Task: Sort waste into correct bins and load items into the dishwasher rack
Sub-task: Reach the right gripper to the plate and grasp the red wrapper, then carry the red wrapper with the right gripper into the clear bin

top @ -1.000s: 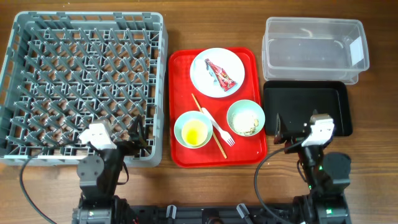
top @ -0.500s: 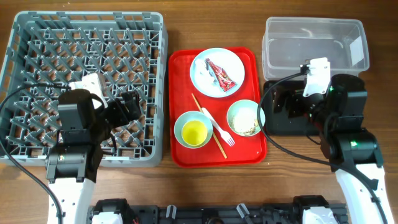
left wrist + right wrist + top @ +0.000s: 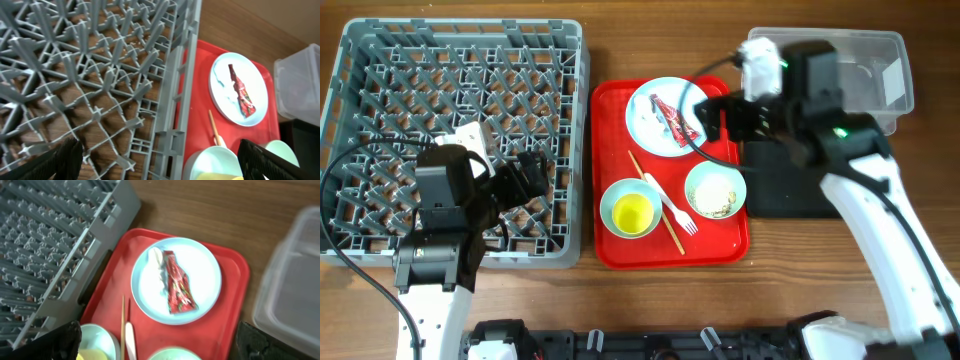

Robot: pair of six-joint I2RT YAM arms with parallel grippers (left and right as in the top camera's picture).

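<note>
Grey pegged dishwasher rack [image 3: 455, 140] at tabletop left; red tray [image 3: 607, 150] just beside it; clear tub [image 3: 880, 80] and black tray [image 3: 780, 190] on the other side. White plate [image 3: 670, 115] at red tray's far end carries the wrapper [image 3: 674, 120]: red-and-dark, long, creased; crumpled white scrap [image 3: 156, 260] touches its side. Left end effector [image 3: 535, 177] spread wide over rack's edge; right end effector [image 3: 712, 118] spread wide by plate's rim, holding nothing.
</note>
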